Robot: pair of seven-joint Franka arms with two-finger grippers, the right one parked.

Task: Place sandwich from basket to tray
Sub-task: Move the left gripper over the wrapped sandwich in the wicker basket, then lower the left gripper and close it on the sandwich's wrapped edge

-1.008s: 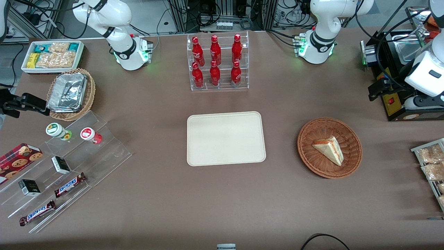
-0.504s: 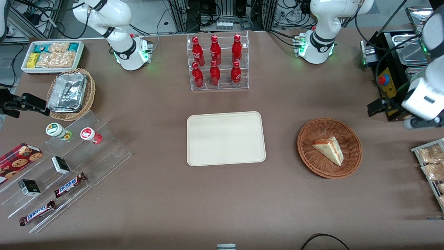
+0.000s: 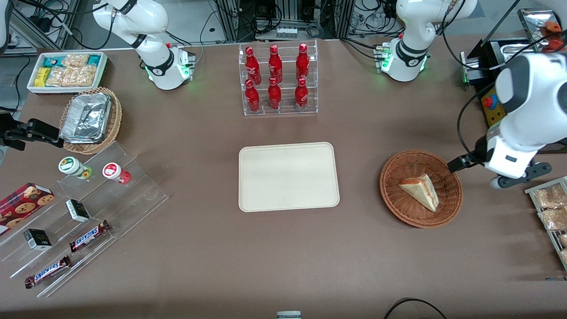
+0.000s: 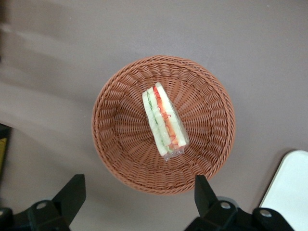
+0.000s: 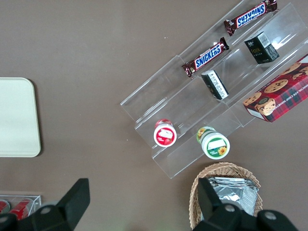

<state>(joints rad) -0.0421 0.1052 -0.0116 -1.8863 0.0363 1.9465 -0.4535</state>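
Note:
The sandwich (image 3: 421,191), a pale bread wedge with red and green layers, lies in the round reddish-brown wicker basket (image 3: 395,201). My left gripper (image 3: 464,162) hangs above the table just beside the basket's rim, on the working arm's end, with nothing held. In the left wrist view the sandwich (image 4: 165,120) rests near the middle of the basket (image 4: 111,144), and the gripper (image 4: 138,186) is open, its black fingers (image 4: 73,188) spread wider than the sandwich is long. The cream tray (image 3: 288,177) lies flat at the table's middle, and its corner (image 4: 291,190) shows beside the basket.
A clear rack of red bottles (image 3: 278,79) stands farther from the front camera than the tray. A black machine (image 3: 494,113) and a wire rack of bagged snacks (image 3: 549,206) sit at the working arm's end. Acrylic steps with candy bars (image 3: 88,208) lie toward the parked arm's end.
The left arm has swung from beside the black machine toward the basket and nearer the front camera. Sandwich, basket and tray have not moved.

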